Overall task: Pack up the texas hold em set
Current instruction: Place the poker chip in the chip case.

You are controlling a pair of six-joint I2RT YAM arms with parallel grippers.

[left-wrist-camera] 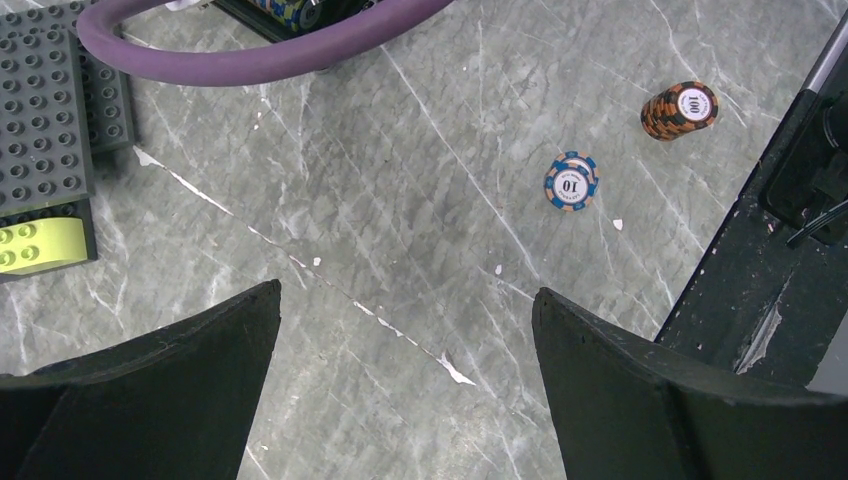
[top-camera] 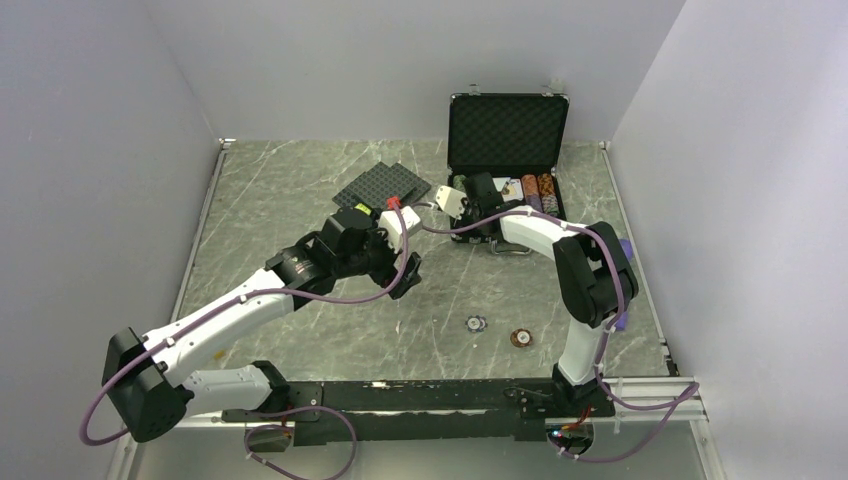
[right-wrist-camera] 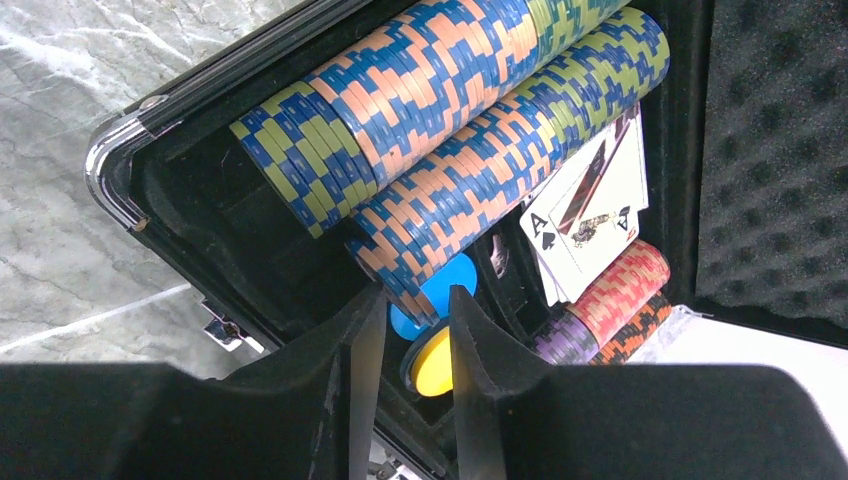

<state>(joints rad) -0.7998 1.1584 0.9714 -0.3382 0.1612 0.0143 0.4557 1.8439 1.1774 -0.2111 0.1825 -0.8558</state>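
The black silver-edged briefcase (top-camera: 508, 130) stands open at the back right, lid upright. In the right wrist view its tray (right-wrist-camera: 120, 170) holds two rows of blue, green and orange chips (right-wrist-camera: 450, 90), cards (right-wrist-camera: 590, 210), red chips (right-wrist-camera: 625, 290), purple chips (right-wrist-camera: 565, 340), a blue disc (right-wrist-camera: 450, 285) and a yellow disc (right-wrist-camera: 435, 365). My right gripper (right-wrist-camera: 418, 292) hovers over the end of the near chip row, jaws narrowly apart and clamping nothing; it also shows in the top view (top-camera: 490, 195). My left gripper (left-wrist-camera: 407, 290) is wide open and empty above the table (top-camera: 408, 272). A blue "10" chip (left-wrist-camera: 571, 182) and a brown "100" stack (left-wrist-camera: 680, 108) lie loose.
Dark grey studded plates (top-camera: 382, 183) lie mid-table behind my left arm, seen too in the left wrist view (left-wrist-camera: 45, 110) with a yellow brick (left-wrist-camera: 40, 245). A purple cable (left-wrist-camera: 250, 55) hangs across. The black mounting rail (top-camera: 420, 395) runs along the near edge.
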